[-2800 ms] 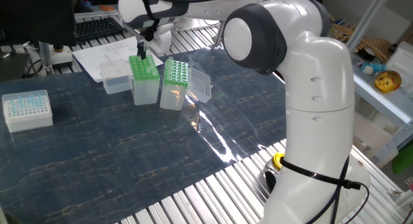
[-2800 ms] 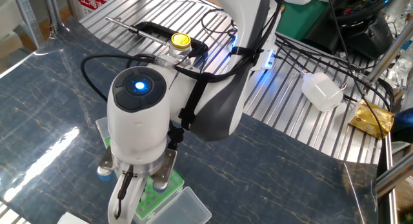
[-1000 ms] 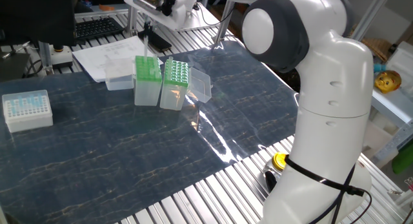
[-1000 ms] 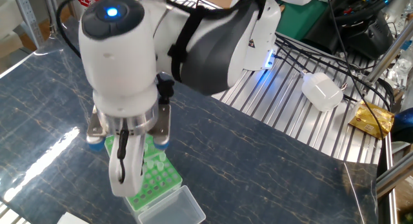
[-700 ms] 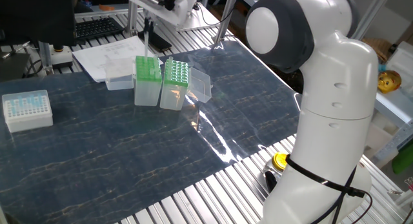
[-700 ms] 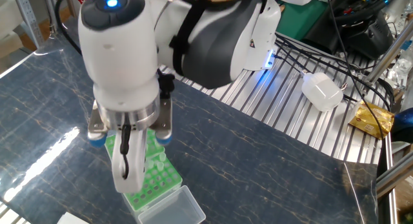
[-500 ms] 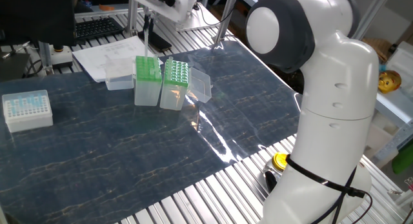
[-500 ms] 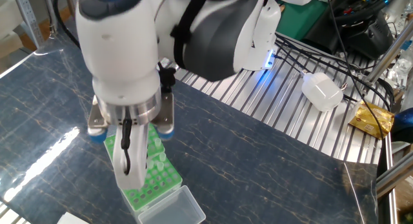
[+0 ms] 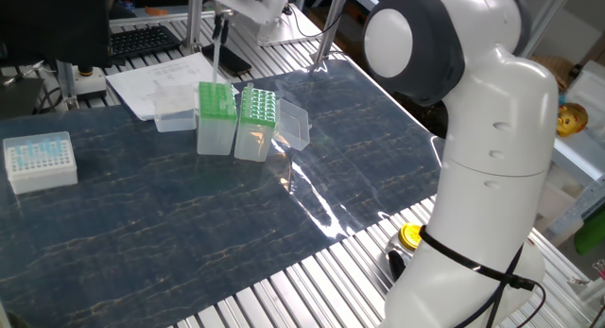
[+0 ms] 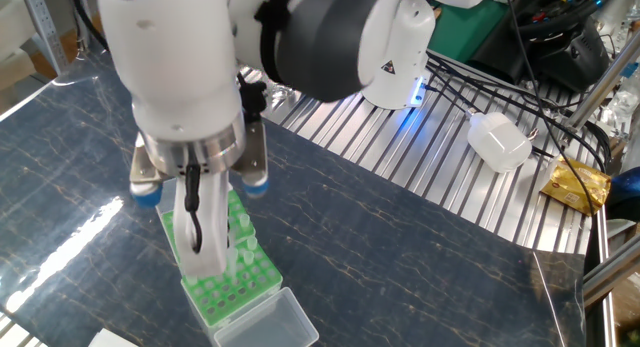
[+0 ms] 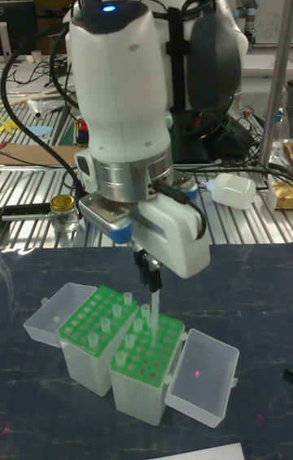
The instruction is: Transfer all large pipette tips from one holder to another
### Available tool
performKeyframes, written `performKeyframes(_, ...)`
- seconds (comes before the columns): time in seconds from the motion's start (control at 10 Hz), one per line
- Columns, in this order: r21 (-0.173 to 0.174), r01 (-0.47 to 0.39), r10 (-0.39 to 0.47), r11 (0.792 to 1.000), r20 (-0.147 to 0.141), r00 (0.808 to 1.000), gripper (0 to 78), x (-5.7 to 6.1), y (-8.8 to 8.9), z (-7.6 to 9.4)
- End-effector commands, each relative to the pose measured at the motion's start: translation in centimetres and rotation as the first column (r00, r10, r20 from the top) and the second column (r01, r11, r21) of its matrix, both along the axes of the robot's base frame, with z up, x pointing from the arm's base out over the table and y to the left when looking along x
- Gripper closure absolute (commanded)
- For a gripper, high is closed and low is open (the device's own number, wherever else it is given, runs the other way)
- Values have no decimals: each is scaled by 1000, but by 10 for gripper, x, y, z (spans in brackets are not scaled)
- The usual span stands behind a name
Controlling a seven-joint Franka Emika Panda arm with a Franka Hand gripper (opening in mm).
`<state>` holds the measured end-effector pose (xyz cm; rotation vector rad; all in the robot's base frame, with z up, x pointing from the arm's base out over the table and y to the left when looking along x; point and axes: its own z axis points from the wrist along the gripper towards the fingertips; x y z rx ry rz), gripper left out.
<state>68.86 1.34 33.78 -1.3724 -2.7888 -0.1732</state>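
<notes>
We hold one clear, tapered pipette tip pinched in closed fingers, now being lifted out of its green rack but not yet clear of it, to carry to the neighbouring rack. Both are translucent boxes with hinged lids on the dark marbled bench.

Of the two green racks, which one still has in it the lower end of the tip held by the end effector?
The green rack beside the open lid with the red dot; the end effector is drawing its pipette tip up out of it.
</notes>
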Motion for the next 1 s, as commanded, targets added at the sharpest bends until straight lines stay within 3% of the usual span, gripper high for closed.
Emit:
performKeyframes(0.1,0,-38,38,999,3,999,764,0,-6,13)
performKeyframes(0.5,2,-150,150,989,-7,989,764,3,-19,25)
performKeyframes(1.0,-15,-349,349,937,13,937,764,-6,-34,43)
